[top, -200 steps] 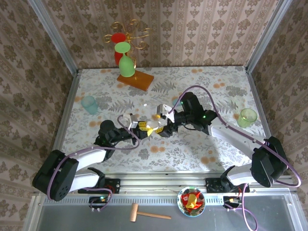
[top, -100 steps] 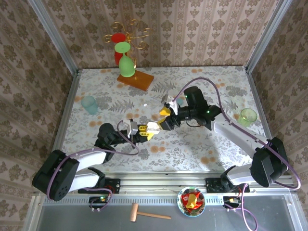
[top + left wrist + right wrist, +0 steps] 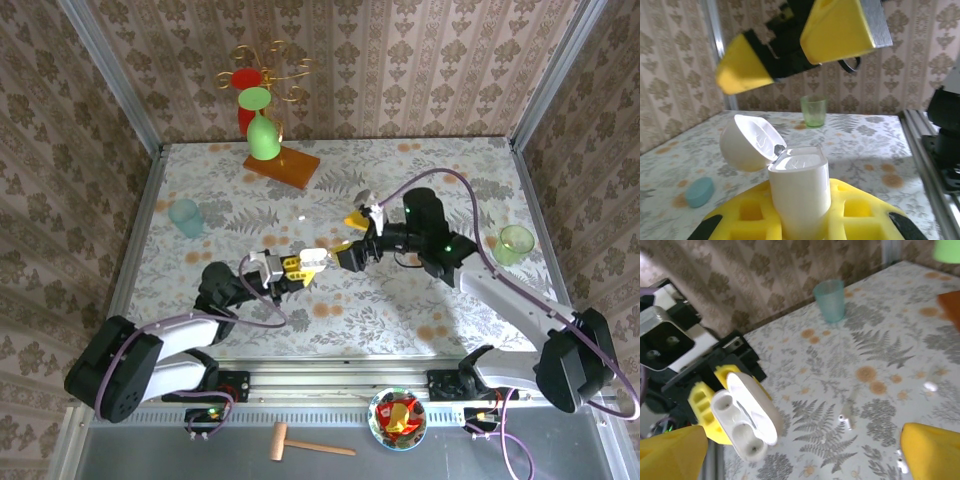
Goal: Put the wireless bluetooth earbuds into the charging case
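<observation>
Since 1 s ago, right gripper (image 3: 350, 234) has been drawn back toward centre-right of the top view, off the charging case (image 3: 313, 256), w/ jaws spread wide & nothing held. Left gripper (image 3: 298, 264) is pinched on the case body, lid flipped open; both sockets are seen empty in right wrist view. Earbuds (image 3: 844, 417) are left lying on the table (image 3: 420, 300), apart from the case. Teal cup (image 3: 186, 216) at mid-left & green cup (image 3: 514, 243) near the right edge are well clear.

case (image 3: 799, 192): white plastic, smooth, glossy
right fingers (image 3: 837, 30): yellow plastic, matt
table (image 3: 450, 165): printed floral cover, smooth, faint sheen
cup (image 3: 813, 111): green translucent plastic, glossy
rail (image 3: 920, 150): bare metal, brushed
mallet (image 3: 312, 447): pale wood, matt
wall (image 3: 400, 60): patterned paper, matt
</observation>
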